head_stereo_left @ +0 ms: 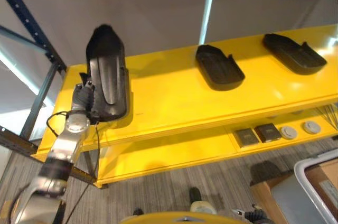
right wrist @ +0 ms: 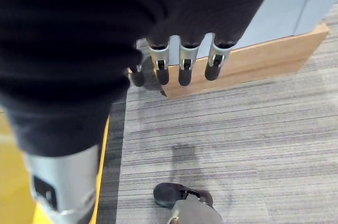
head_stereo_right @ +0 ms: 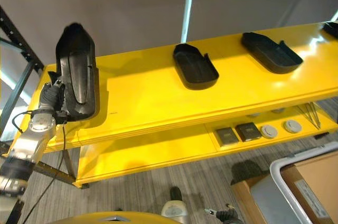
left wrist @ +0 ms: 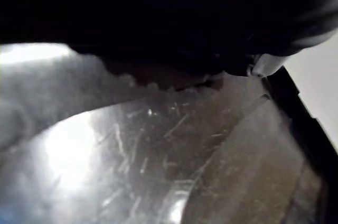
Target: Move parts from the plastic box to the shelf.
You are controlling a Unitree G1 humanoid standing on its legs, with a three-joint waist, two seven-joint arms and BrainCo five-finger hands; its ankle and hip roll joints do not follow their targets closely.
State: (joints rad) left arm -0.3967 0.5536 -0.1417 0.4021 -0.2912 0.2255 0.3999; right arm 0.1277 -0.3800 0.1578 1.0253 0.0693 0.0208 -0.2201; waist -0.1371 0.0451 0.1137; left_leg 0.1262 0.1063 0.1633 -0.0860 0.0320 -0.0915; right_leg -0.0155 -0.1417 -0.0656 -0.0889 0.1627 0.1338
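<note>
On the yellow shelf, three black parts already lie right; left robot hand holds a fourth part at far left, finger state hidden. Right robot hand hangs relaxed, empty. Plastic box sits near right.

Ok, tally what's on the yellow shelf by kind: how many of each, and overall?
Black moulded parts on the top board: 4 (left, middle, right, far right)
Dark square pieces on the lower board: 2 ()
Pale round discs on the lower board: 2 ()
Total: 8
</note>
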